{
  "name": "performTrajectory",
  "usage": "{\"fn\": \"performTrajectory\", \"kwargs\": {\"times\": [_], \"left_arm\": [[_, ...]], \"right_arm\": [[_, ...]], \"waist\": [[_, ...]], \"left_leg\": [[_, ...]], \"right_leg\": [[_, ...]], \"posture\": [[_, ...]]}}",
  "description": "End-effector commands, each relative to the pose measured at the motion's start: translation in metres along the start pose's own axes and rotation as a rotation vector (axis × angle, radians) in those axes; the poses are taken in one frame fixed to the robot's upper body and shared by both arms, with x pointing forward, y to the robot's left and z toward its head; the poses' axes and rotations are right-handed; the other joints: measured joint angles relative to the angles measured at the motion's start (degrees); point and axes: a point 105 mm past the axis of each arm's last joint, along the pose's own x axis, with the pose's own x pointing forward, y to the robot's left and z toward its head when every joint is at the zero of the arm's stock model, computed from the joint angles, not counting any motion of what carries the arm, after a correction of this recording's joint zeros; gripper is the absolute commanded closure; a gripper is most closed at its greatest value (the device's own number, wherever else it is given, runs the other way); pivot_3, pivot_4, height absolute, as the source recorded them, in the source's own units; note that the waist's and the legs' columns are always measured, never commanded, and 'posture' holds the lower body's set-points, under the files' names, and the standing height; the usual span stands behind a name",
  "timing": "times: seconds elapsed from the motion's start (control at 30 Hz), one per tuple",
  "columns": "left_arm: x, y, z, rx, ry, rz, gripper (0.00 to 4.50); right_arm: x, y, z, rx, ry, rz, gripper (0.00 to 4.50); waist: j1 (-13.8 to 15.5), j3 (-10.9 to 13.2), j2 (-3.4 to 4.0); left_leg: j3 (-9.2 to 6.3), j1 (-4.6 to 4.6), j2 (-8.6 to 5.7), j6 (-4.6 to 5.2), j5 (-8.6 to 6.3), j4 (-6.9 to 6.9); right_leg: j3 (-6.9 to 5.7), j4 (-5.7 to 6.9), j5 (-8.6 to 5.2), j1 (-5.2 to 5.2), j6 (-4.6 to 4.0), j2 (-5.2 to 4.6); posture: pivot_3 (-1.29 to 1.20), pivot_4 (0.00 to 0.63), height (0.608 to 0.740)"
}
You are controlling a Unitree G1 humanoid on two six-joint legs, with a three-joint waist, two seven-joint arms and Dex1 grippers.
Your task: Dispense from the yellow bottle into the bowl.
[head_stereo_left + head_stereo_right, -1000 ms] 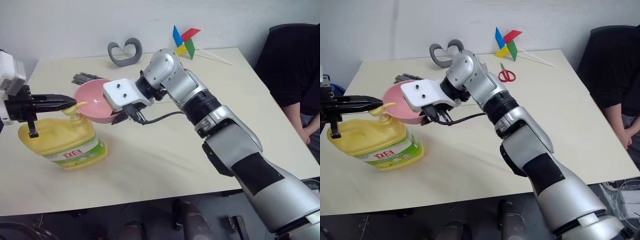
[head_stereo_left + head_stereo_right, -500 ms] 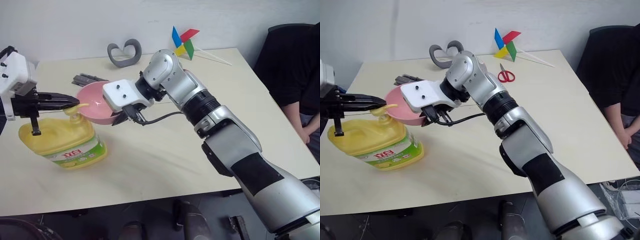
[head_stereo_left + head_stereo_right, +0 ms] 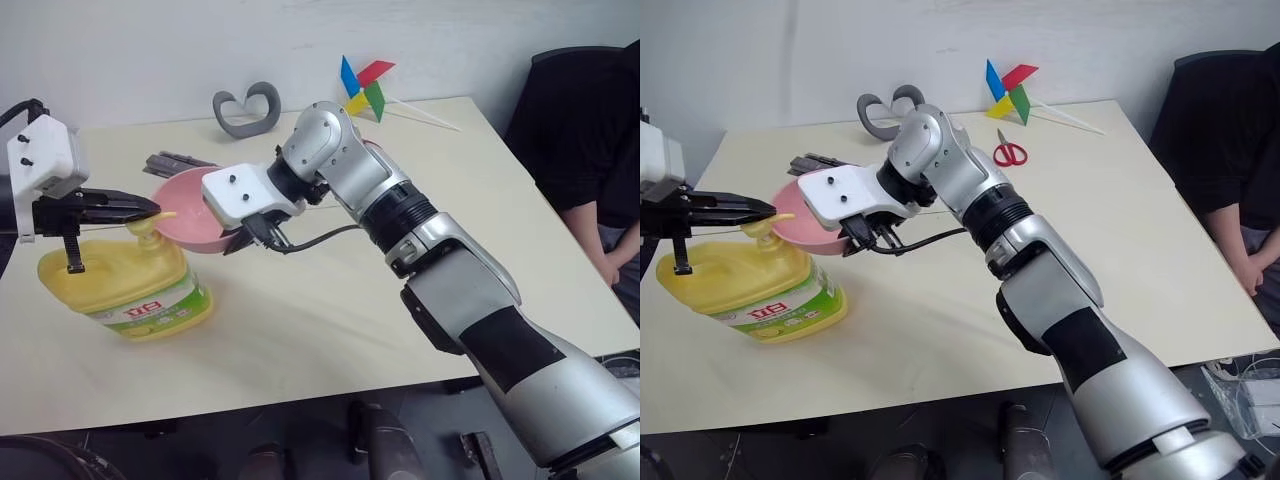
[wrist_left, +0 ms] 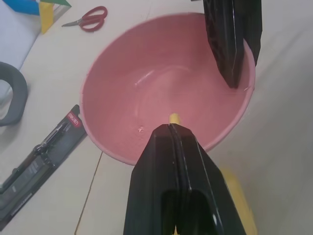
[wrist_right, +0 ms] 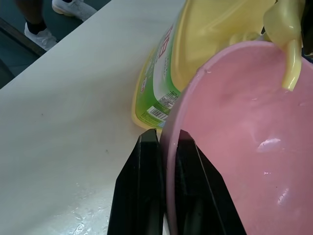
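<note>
While I held the right gripper steady, its two black fingers were clamped on the rim of the bowl, one inside the wall and one outside, keeping the pink bowl lifted off the table and tipped toward the yellow bottle. The bottle stood upright on the table at my left, label facing me, and its pump spout reached over the bowl's near edge — I could see the yellow nozzle hanging inside the pink wall.

What had changed over the last second was small. My left gripper, fingers pressed together with nothing between them, had rolled at the wrist while lying across the top of the pump head, without travelling anywhere. The bowl looked slightly nearer the pump than a second before, though I couldn't tell that apart from the head camera's own shift. From the left wrist camera the closed fingers lay directly above the spout tip, with the bowl's hollow beneath.

I judged that as lining up for the press — everything sat where it should, and the bowl's inside showed only shine, no liquid I could make out. A push down on the pump looked like the remaining step; the risk was the closed fingers slipping off the rounded head.
</note>
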Motion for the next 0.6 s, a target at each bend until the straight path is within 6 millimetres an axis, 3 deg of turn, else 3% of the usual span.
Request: {"fn": "performTrajectory", "kwargs": {"times": [0.03, 0.2, 0.4, 0.53, 0.6], "left_arm": [[0.030, -0.034, -0.062, -0.188, 0.198, -0.179, 4.48], [0.029, -0.024, -0.046, -0.180, 0.127, -0.142, 4.48], [0.010, 0.003, 0.010, -0.244, -0.150, -0.028, 4.48], [-0.011, 0.008, 0.041, -0.278, -0.292, -0.005, 4.48], [-0.024, 0.007, 0.054, -0.268, -0.349, 0.003, 4.10]], "right_arm": [[-0.010, -0.017, 0.037, -0.120, -0.073, -0.060, 4.50], [-0.010, -0.017, 0.036, -0.122, -0.074, -0.063, 4.50], [-0.015, -0.014, 0.036, -0.114, -0.099, -0.062, 4.50], [-0.020, -0.009, 0.036, -0.109, -0.116, -0.054, 4.50], [-0.023, -0.005, 0.037, -0.089, -0.137, -0.047, 4.50]], "waist": [[0.01, 0.00, 0.00], [0.04, 0.00, 0.00], [-0.10, 0.05, -0.10], [-0.11, 0.14, -0.30], [-0.09, 0.17, -0.46]], "left_leg": [[0.06, 0.18, 0.00, 0.00, 0.00, -0.03], [0.19, 0.32, 0.01, -0.01, -0.01, -0.11], [0.21, 0.17, 0.01, -0.01, -0.01, -0.08], [0.14, -0.31, 0.11, -0.05, -0.02, 0.02], [0.10, -0.74, 0.11, -0.05, -0.03, 0.13]], "right_leg": [[0.05, 0.00, 0.00, 0.03, 0.00, 0.01], [0.14, 0.03, -0.01, 0.04, -0.01, 0.01], [0.14, 0.05, -0.01, -0.12, -0.01, 0.03], [0.10, -0.06, -0.01, -0.39, -0.02, 0.10], [0.06, -0.17, -0.01, -0.58, -0.02, 0.07]], "posture": [[0.00, 0.150, 0.740], [0.00, 0.150, 0.740], [0.00, 0.150, 0.740], [0.00, 0.150, 0.740], [0.00, 0.150, 0.740]]}}
